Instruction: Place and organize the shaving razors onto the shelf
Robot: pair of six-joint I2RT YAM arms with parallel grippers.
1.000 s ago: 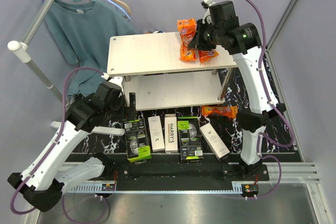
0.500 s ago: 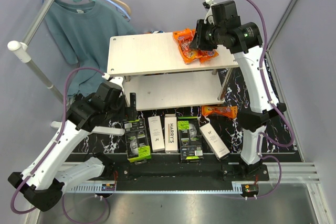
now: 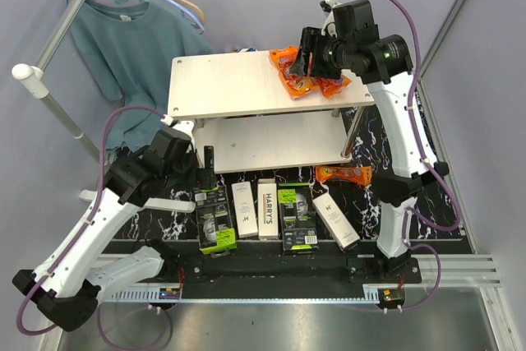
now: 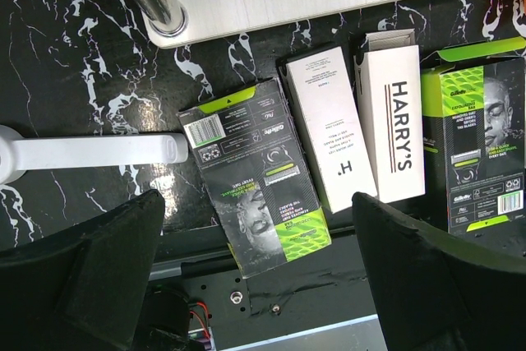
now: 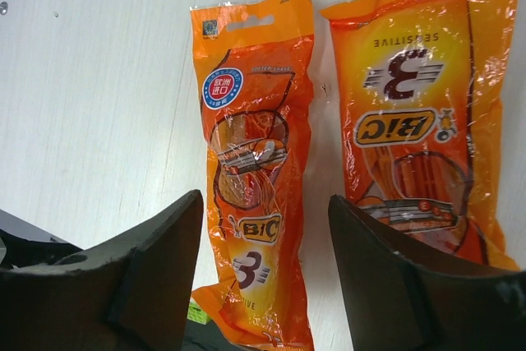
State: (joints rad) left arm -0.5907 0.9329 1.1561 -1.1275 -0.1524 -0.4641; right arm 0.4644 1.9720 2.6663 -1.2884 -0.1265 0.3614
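Release step: right gripper (image 5: 265,199) jaws parted, empty, over orange BIC razor pack (image 5: 255,162) lying flat on shelf top board (image 3: 222,84) beside second BIC pack (image 5: 419,121). Left gripper (image 4: 256,203) spread wide, empty, above Gillette box (image 4: 255,178) on table (image 4: 82,63). Next, likely: lower, pinch box.

A teal T-shirt (image 3: 123,34) hangs on pale hangers (image 3: 177,2) from a slanted metal rail (image 3: 67,18) at the far left. A white tube (image 3: 33,78) caps the rail's lower end. A white bar (image 4: 90,150) lies flat on the black, white-veined tabletop (image 4: 49,80).
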